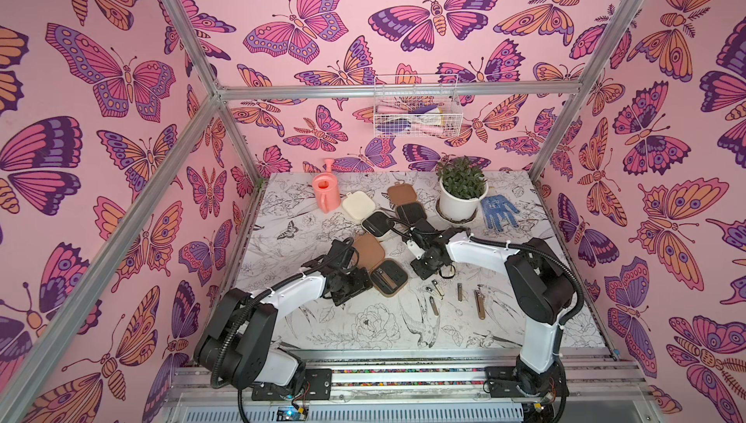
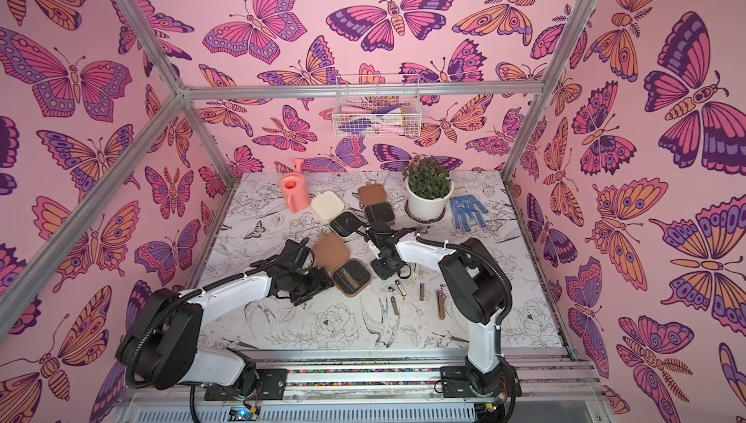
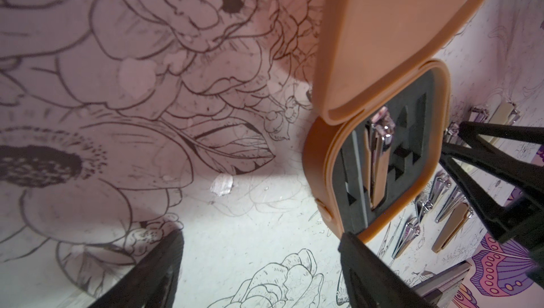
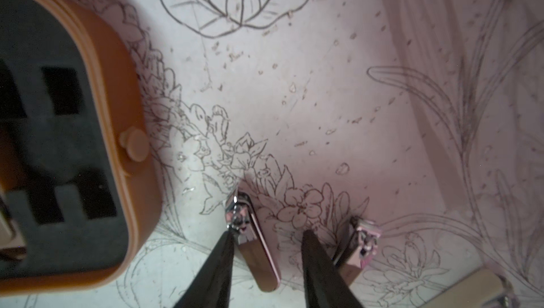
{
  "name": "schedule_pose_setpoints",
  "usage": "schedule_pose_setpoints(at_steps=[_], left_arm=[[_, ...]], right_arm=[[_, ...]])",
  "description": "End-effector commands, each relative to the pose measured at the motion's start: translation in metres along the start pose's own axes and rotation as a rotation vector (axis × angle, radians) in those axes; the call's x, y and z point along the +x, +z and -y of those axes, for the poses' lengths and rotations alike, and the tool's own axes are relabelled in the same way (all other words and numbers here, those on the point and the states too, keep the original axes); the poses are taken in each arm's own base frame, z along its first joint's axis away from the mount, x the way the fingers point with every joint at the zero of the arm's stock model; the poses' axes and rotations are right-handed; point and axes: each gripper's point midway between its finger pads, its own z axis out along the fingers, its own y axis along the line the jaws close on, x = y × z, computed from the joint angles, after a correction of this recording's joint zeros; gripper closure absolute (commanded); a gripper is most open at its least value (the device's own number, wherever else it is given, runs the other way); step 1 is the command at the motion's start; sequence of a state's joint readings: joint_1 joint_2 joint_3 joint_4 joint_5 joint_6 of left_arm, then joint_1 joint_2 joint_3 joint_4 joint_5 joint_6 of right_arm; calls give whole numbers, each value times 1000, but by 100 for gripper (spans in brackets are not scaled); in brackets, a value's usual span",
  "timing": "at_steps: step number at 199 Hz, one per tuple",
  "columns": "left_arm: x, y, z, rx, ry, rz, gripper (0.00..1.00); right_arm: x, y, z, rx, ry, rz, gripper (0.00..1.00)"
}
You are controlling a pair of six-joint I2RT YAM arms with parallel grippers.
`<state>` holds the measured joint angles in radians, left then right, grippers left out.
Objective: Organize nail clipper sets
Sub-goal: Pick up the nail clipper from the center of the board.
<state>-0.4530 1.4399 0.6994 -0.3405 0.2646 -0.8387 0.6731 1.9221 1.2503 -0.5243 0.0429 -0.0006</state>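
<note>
Three nail clipper cases lie open in both top views: a cream case (image 1: 357,205), a brown case (image 1: 401,194) at the back, and a tan case (image 1: 387,277) nearer the front. The tan case (image 3: 382,156) has one metal clipper (image 3: 379,156) in its black lining. My left gripper (image 3: 262,250) is open over bare table, with one finger (image 3: 362,262) at the case's corner. Several loose clippers (image 1: 460,295) lie to the right of the tan case. My right gripper (image 4: 268,237) is open, straddling one clipper (image 4: 253,244) on the table. A second clipper (image 4: 362,241) lies just outside it.
A pink watering can (image 1: 325,194) stands at the back left. A potted plant (image 1: 460,194) and a blue dotted glove (image 1: 498,211) are at the back right. A wire basket (image 1: 415,112) hangs on the back wall. A cream-handled tool (image 4: 482,289) lies beside the clippers.
</note>
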Motion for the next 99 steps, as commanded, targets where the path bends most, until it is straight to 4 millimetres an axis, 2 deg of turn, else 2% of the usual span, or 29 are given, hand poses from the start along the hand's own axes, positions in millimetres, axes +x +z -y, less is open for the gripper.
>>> schedule_pose_setpoints(at_steps=[1, 99], left_arm=[[9, -1, -11, -35, 0, -19, 15], [10, -1, -11, -36, -2, -16, 15]], right_arm=[[-9, 2, -3, -14, -33, 8, 62], [8, 2, -7, -37, -11, -17, 78]])
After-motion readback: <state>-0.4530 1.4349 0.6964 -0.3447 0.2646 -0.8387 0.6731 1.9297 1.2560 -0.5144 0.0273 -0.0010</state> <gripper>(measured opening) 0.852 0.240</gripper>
